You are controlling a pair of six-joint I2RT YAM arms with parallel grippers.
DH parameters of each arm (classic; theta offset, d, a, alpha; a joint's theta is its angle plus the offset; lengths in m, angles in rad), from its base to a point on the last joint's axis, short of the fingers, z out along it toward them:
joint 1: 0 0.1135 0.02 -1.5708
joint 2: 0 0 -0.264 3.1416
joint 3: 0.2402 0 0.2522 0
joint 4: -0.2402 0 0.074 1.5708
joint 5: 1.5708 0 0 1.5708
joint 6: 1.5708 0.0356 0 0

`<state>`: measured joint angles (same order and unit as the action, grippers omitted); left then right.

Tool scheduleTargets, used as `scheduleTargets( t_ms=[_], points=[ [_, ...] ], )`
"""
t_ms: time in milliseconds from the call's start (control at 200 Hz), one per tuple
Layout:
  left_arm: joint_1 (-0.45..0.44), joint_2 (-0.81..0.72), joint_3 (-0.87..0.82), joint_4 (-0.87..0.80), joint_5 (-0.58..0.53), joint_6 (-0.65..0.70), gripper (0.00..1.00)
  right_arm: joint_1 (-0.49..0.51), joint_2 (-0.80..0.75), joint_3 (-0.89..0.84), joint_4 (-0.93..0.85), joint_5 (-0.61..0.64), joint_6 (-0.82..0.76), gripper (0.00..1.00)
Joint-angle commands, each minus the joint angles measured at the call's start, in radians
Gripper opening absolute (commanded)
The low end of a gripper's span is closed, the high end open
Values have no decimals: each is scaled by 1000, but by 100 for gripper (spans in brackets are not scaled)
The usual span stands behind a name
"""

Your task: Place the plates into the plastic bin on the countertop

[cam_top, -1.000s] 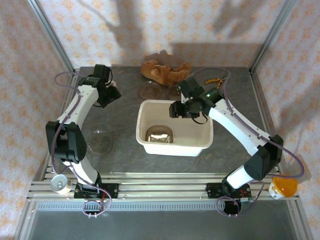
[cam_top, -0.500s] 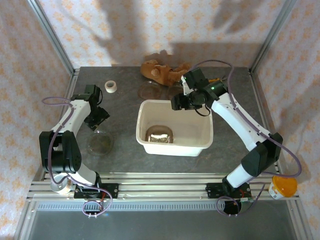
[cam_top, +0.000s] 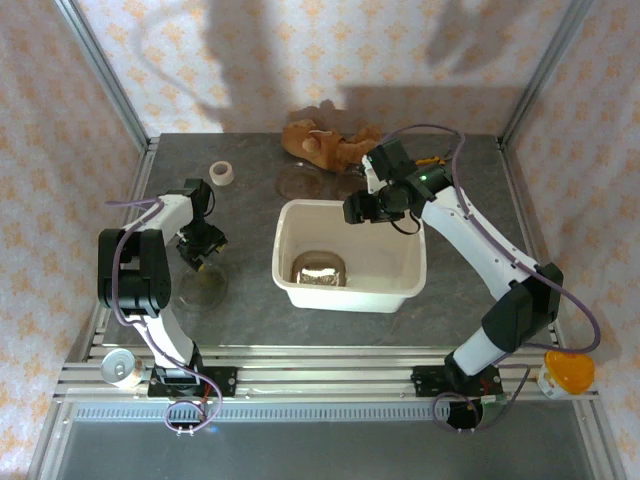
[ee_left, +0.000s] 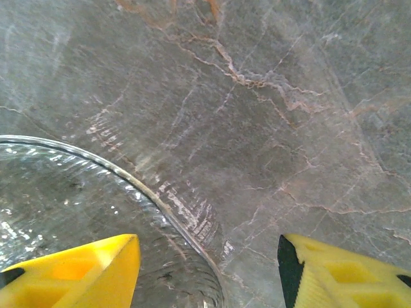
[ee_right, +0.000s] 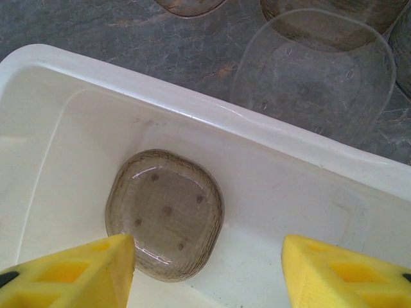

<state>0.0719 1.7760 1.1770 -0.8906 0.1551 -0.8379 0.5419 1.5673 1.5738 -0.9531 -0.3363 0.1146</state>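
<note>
One clear plate lies on the countertop at the front left. My left gripper hangs open over its far edge; in the left wrist view the plate's curved rim runs between the two yellow fingertips of the open gripper, touching neither. A brownish plate rests inside the plastic bin. My right gripper is open above the bin's far rim, and in the right wrist view it looks down on that plate with nothing held. Another plate sits behind the bin.
A brown plush toy and orange pliers lie at the back. A white tape roll is back left. A can and an orange-lidded jar stand by the front rail. Clear dishes lie just beyond the bin's rim.
My left arm has swung from the back, near the tape roll, forward to the front-left plate. My right gripper has barely moved above the bin's far rim.
</note>
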Motion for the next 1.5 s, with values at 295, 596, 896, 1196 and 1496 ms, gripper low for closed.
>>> scheduleTargets(
  t_ms=[295,596,896,1196,1496],
  points=[
    [0,45,-40,37,48,11,52,-7,-16,-6,-4,7,0,62],
    [0,19,-56,54,60,14,42,-7,-7,-5,-2,-4,3,62],
    [0,34,-57,46,80,34,31,-7,-6,-17,-1,-13,5,62],
    [-1,-10,-47,57,108,21,7,-6,-9,-24,4,-11,5,62],
    [-3,-112,17,84,136,-43,2,-6,-1,-5,6,-13,2,62]
  ],
)
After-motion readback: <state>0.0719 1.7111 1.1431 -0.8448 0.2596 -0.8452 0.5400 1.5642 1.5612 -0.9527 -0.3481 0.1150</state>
